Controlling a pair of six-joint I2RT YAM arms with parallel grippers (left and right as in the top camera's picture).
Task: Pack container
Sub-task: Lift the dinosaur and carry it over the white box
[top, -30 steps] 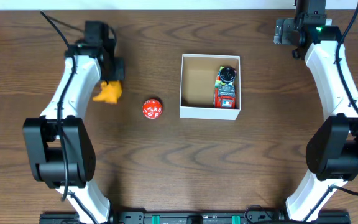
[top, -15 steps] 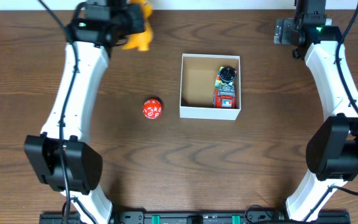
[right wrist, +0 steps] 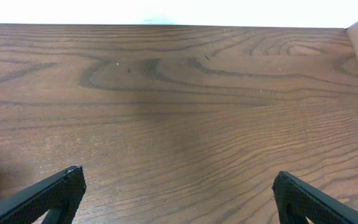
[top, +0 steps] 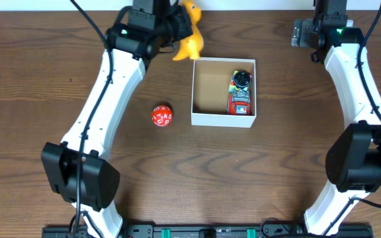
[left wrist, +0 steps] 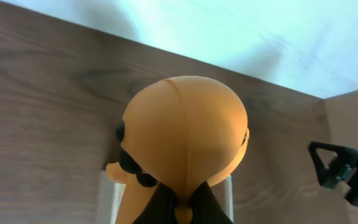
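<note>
- My left gripper (top: 177, 30): clamped on a yellow toy (top: 190, 41), beside the box's far left corner.
- My right gripper (right wrist: 178, 193): fingers spread wide, holding nothing, over the table (right wrist: 166, 93).
- Box (top: 222, 119): mid-table, with a red toy (top: 241, 99) inside along its right wall.
- Red ball (top: 162, 115): on the table, near the box's left side.

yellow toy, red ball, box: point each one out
yellow toy (top: 192, 43), overhead view, its body
red ball (top: 162, 115), overhead view, its top
box (top: 222, 119), overhead view, its near white wall
</note>
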